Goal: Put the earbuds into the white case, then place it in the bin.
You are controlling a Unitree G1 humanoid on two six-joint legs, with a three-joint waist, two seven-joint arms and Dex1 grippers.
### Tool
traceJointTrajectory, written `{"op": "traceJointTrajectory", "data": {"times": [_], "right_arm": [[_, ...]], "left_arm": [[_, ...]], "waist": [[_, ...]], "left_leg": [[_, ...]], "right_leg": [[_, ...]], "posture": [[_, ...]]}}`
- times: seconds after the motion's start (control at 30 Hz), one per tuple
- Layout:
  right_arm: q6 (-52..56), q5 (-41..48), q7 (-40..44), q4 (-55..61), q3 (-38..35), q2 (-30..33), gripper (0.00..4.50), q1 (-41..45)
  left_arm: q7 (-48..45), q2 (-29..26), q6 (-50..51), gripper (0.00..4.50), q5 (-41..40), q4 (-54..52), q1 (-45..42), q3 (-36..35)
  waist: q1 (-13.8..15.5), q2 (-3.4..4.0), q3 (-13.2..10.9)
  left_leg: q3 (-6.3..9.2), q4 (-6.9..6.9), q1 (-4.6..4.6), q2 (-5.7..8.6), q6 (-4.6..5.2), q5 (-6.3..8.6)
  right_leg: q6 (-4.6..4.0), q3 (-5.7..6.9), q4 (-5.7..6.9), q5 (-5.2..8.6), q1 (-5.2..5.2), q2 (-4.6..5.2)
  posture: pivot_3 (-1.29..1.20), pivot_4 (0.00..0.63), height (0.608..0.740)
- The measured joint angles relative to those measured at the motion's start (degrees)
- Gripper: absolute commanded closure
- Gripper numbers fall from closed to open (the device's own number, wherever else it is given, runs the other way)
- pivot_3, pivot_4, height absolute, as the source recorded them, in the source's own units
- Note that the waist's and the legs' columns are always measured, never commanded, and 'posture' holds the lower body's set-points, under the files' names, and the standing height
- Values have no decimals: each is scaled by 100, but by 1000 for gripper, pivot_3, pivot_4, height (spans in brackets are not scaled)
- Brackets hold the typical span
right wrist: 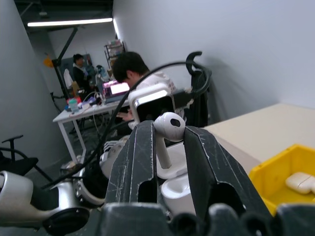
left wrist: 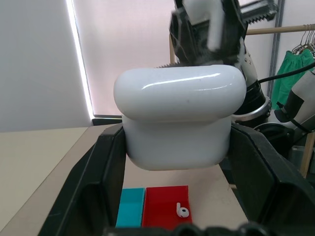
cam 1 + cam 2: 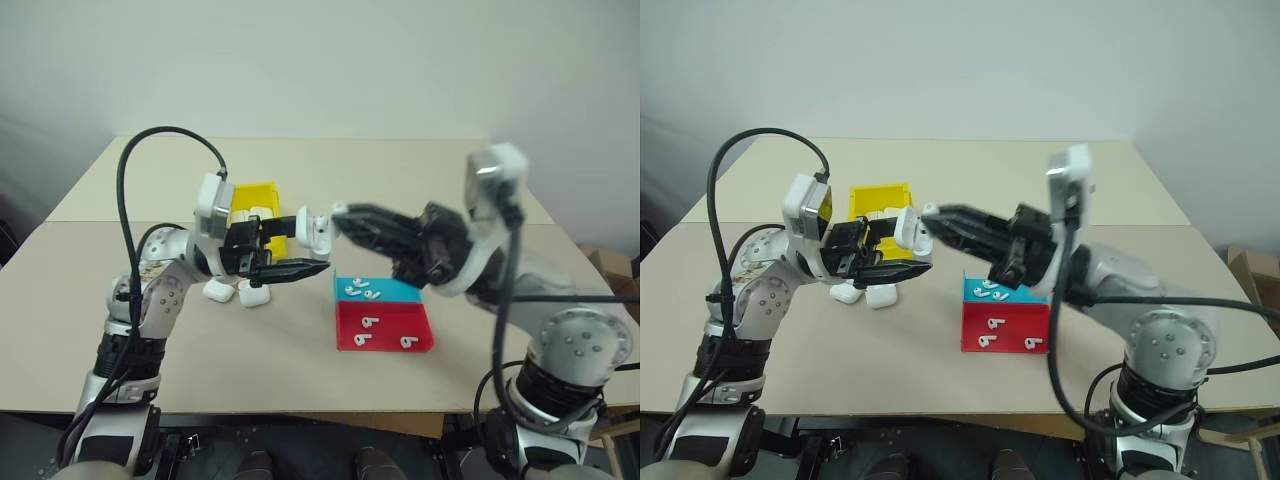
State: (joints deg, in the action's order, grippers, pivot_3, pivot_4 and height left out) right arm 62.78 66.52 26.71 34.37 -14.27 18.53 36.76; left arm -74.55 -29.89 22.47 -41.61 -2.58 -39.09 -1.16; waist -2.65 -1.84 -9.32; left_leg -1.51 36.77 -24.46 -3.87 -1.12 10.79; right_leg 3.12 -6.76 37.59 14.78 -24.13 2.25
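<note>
My left gripper (image 3: 312, 245) is shut on the white case (image 3: 318, 231), held above the table in front of the yellow bin (image 3: 256, 196). In the left wrist view the case (image 2: 179, 118) sits between that gripper's two fingers. My right gripper (image 3: 341, 211) points at the case from the right, its tip right next to it, and is shut on one of the earbuds (image 1: 169, 129). In the right wrist view the open case (image 1: 173, 183) lies just behind that earbud. More earbuds (image 3: 360, 291) lie in the trays below.
A teal tray (image 3: 397, 291) and a red tray (image 3: 385, 328) with loose earbuds lie right of centre. Two white cases (image 3: 238, 293) rest on the table under my left gripper. More cases lie in the bin. A person (image 1: 129, 69) sits at a desk beyond the table.
</note>
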Motion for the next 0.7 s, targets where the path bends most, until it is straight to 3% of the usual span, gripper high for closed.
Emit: {"op": "traceJointTrajectory", "data": {"times": [0.47, 0.57, 0.7], "right_arm": [[-518, -285, -251, 8, 749, 529, 3662, -55], [-627, -286, -159, 24, 805, 606, 2876, -143], [-755, -351, -94, 78, 927, 778, 1509, -161]], "left_arm": [[-208, 19, -3, 1692, 128, 135, -39, 20], [-236, 19, -2, 1692, 150, 135, -39, 26], [-191, 18, -2, 1692, 215, 145, -38, 20]], "waist": [[3, 0, 0], [-2, 0, 0], [-3, 0, 0]], "left_leg": [[2, 0, -1, -1, 0, 0], [2, 0, 0, -1, 0, 0], [2, 0, 1, -1, 0, 0]], "right_leg": [[0, 2, -3, 0, 0, 0], [0, 2, -2, 0, 0, -1], [0, 2, -1, 0, 0, 0]], "posture": [[0, 150, 740], [0, 150, 740], [0, 150, 740]]}}
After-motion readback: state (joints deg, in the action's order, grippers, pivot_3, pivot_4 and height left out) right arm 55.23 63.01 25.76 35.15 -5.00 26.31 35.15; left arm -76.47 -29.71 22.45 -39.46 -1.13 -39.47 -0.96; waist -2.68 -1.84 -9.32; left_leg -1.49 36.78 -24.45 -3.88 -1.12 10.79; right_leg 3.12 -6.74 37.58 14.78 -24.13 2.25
